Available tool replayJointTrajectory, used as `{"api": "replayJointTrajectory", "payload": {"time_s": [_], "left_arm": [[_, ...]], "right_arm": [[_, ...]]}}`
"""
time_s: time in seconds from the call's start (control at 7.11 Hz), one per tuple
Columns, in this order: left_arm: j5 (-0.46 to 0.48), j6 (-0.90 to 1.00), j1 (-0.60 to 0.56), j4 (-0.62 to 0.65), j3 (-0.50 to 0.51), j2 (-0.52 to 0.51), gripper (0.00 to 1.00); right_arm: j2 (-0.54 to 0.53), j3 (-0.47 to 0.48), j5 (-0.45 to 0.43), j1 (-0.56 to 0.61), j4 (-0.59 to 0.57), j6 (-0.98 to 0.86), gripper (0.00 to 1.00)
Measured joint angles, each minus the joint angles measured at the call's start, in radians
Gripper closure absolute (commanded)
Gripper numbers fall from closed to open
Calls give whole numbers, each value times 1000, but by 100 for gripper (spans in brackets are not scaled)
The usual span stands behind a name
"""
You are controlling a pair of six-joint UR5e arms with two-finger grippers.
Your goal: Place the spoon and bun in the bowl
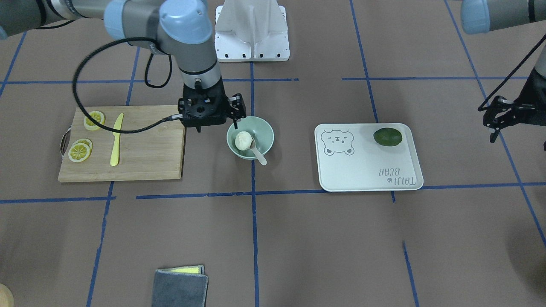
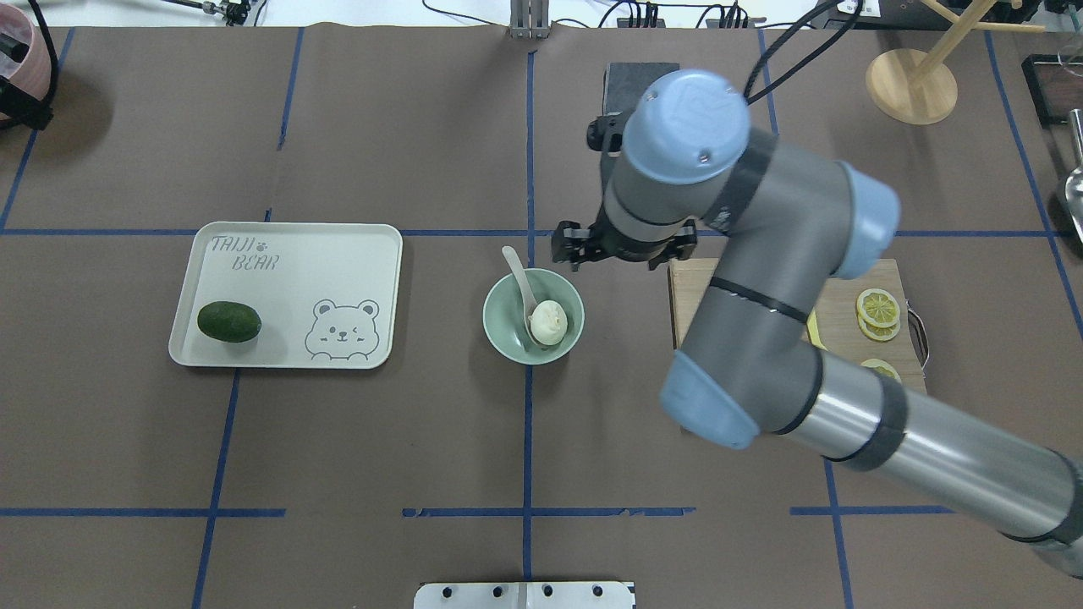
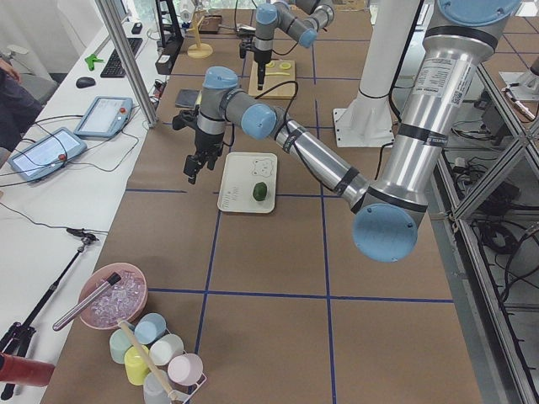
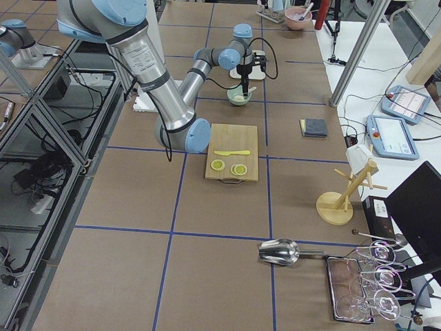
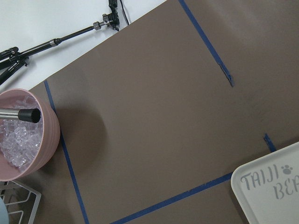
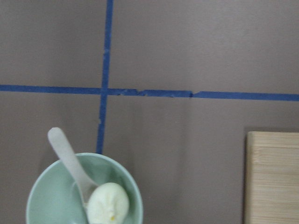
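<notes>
Both bun [image 2: 548, 320] and spoon [image 2: 518, 275] lie in the mint-green bowl [image 2: 501, 326], spoon handle over its rim; the right gripper [image 2: 622, 249] hovers beside it, jaws seemingly spread and empty. Placing looks done; next, lift away without clipping the handle

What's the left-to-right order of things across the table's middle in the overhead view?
Tray with a green fruit on it → bowl holding the spoon and bun → cutting board → lemon slices.
</notes>
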Motion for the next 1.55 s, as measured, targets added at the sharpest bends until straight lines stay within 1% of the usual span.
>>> {"api": "replayJointTrajectory", "payload": {"time_s": [0.14,0.28,0.42,0.56,0.7,0.84,0.99,1.13,1.27,1.55], "left_arm": [[-25,41,-39,0,15,12,0],[-62,90,-85,1,37,23,0],[-115,160,-144,3,73,35,0],[-155,234,-209,3,115,51,0],[-179,306,-267,3,155,69,0],[-191,366,-318,2,187,93,0],[-196,400,-356,-2,208,123,0],[-201,418,-381,-12,219,162,0],[-213,426,-395,-26,225,200,0],[-239,416,-402,-39,234,246,0]], "right_arm": [[-76,94,46,75,-68,-97,0],[-160,156,106,162,-98,-206,0],[-251,185,179,269,-106,-340,0],[-348,192,241,389,-110,-511,0],[-439,177,292,508,-110,-698,0],[-496,132,343,622,-111,-877,0],[-526,71,379,713,-112,-1022,0],[-554,20,394,778,-111,-1122,0],[-581,-4,396,816,-110,-1166,0],[-613,-26,394,840,-98,-1189,0]]}}
